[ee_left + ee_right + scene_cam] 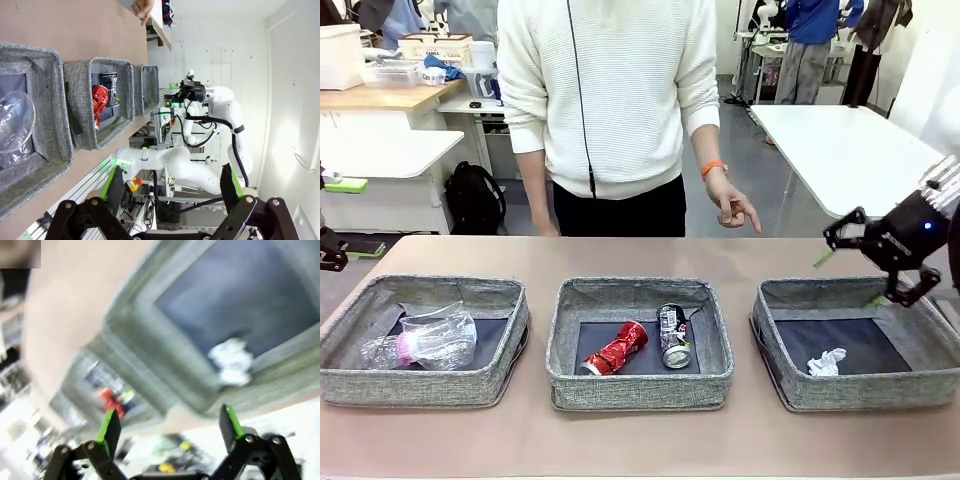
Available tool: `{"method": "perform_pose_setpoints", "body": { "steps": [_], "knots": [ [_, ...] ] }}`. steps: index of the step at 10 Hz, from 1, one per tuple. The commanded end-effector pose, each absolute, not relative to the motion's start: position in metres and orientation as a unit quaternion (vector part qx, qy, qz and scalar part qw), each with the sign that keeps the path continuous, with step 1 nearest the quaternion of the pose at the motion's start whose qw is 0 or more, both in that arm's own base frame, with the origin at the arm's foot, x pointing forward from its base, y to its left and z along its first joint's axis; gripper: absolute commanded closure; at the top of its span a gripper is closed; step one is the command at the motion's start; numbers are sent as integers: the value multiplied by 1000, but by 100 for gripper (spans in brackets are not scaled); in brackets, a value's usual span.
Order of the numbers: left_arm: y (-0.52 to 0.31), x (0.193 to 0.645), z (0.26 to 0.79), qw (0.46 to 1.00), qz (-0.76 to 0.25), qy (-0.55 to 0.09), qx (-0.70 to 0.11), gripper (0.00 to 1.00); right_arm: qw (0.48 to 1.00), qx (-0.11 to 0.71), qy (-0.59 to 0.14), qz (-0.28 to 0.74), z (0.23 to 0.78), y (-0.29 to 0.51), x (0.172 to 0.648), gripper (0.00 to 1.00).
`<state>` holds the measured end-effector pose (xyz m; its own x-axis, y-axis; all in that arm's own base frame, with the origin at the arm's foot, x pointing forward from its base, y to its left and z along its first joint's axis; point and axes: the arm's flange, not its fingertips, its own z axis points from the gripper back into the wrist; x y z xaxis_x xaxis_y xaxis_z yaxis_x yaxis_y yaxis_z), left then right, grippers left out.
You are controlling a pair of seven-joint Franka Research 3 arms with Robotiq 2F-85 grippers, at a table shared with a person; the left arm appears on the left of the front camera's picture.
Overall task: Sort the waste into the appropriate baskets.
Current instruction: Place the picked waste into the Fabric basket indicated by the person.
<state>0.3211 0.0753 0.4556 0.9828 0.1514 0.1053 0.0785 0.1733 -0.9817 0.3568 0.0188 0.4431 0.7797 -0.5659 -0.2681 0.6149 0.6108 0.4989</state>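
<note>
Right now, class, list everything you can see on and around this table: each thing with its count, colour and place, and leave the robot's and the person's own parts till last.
baskets: three, grey woven, in a row on the table, left, middle, right
bottle: one, clear with pink label, lying in the left basket
cup: one, clear, in the left basket beside the bottle
red can: one, crushed, in the middle basket
dark can: one, printed, in the middle basket, right of the red can
paper wad: one, white, in the right basket
table: one, tan
right gripper: black with green pads, open, empty, above the right basket's far right corner
left gripper: open, empty
person's hand: beyond the table's far edge, fingers pointing down
</note>
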Motion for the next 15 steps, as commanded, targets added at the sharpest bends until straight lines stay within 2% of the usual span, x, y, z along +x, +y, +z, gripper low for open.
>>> {"method": "perform_pose_setpoints", "body": {
  "steps": [1, 2, 4, 6, 8, 9, 10, 15],
  "knots": [
    [73, 320, 457, 753, 17, -100, -651, 0, 798, 539, 140, -233, 440, 11, 331, 0],
    [73, 320, 457, 753, 17, -100, -651, 0, 774, 589, 131, -190, 449, 9, 331, 0],
    [73, 320, 457, 753, 17, -100, -651, 0, 757, 636, 104, -108, 460, 11, 329, 0],
    [73, 320, 457, 753, 17, -100, -651, 0, 711, 697, 60, -77, 465, 2, 323, 0],
    [73, 320, 457, 753, 17, -100, -651, 0, 751, 640, 149, -71, 459, 12, 325, 0],
    [73, 320, 457, 753, 17, -100, -651, 0, 785, 601, 124, -87, 457, 18, 327, 0],
    [73, 320, 457, 753, 17, -100, -651, 0, 727, 673, 109, -79, 470, 10, 324, 0],
    [73, 320, 457, 753, 17, -100, -651, 0, 727, 673, 109, -79, 470, 10, 324, 0]
  ]
}}
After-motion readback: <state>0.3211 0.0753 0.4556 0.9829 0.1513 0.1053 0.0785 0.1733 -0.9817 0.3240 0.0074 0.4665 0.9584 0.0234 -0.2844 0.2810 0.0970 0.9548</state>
